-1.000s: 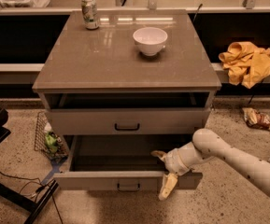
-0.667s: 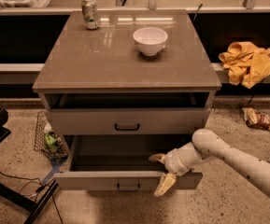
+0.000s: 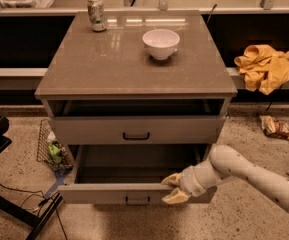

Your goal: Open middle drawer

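Middle drawer point(image 3: 134, 194) sits pulled well out beneath the counter, rigid and likely light on its slides. My gripper point(image 3: 173, 189) straddles its front edge, still closing there; I'd otherwise hook the black handle point(image 3: 137, 201).

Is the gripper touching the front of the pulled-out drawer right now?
Touching. The camera view shows the gripper on the top edge of the open drawer's front panel, one finger above it, one across its face.

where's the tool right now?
In the camera view, the tan two-finger tool is low and right of centre, at the top edge of the pulled-out grey-beige middle drawer's front panel, just right of its small black loop handle.
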`<action>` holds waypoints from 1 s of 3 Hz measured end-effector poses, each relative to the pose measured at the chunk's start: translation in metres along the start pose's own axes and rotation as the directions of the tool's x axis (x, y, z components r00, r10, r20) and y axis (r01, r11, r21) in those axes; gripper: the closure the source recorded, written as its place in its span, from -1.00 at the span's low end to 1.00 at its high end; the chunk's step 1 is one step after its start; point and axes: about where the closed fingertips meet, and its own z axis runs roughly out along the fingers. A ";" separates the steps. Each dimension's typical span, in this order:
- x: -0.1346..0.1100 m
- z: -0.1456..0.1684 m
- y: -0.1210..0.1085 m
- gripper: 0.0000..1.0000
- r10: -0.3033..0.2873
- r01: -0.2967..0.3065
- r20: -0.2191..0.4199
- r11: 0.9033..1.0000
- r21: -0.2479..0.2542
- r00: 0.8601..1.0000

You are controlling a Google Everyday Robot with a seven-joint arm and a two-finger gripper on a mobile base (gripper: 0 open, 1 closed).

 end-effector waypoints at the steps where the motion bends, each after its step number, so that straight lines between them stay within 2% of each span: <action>1: 0.003 -0.013 0.022 0.74 0.066 -0.065 -0.023 0.997 0.053 0.998; 2: 0.003 -0.013 0.022 1.00 0.066 -0.065 -0.023 0.996 0.053 0.998; 3: -0.006 -0.021 0.052 1.00 0.117 -0.112 -0.049 0.990 0.090 0.992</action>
